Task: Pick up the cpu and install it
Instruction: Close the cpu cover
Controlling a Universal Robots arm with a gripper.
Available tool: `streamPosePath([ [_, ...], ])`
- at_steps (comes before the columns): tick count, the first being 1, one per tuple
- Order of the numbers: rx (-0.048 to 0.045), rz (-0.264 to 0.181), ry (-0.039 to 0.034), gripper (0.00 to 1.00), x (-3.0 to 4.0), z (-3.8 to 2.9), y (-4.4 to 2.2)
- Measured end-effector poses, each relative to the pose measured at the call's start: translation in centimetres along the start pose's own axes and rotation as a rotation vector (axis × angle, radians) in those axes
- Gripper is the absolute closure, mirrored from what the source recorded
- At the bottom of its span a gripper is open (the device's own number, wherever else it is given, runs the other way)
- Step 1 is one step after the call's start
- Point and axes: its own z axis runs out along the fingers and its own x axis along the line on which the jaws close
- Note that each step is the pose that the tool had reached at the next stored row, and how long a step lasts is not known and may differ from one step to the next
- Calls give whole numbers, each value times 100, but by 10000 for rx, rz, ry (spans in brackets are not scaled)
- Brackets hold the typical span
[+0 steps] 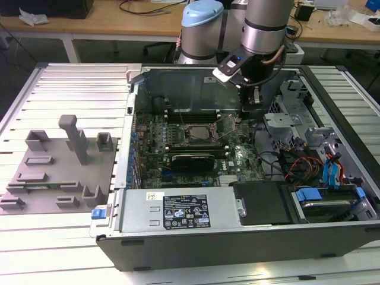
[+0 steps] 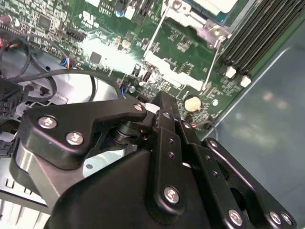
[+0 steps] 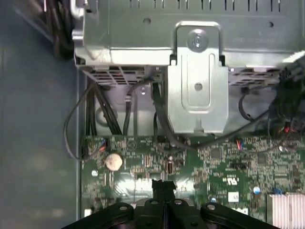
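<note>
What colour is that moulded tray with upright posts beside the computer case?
The tray is grey, clearest in the exterior view.

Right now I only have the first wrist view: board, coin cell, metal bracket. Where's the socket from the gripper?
Observer: In the exterior view the socket lies to the exterior view's left of the gripper.
Operator: Socket open?
Observer: Looks so. A thin lever rod stands raised beside it.
Operator: Where's the tray?
Observer: The grey tray sits outside the case, on the exterior view's left, well apart from the gripper.
</note>
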Motion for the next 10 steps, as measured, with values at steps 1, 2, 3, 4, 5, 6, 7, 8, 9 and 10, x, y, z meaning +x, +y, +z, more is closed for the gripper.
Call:
streamPosePath([
  [1, 25, -2, 0, 89, 0, 16, 18],
  [2, 67, -2, -1, 89, -2, 44, 41],
  [3, 94, -2, 0, 89, -3, 61, 48],
  [4, 121, -4, 0, 89, -3, 78, 53],
  [5, 174, -5, -1, 89, -5, 107, 59],
  [6, 220, -6, -2, 89, -6, 132, 63],
  [7, 249, -7, -2, 89, -7, 149, 65],
  [8, 286, -8, -1, 89, -7, 169, 66],
  [9, 317, -9, -1, 89, -7, 186, 66],
  [10, 338, -10, -1, 89, -7, 198, 65],
])
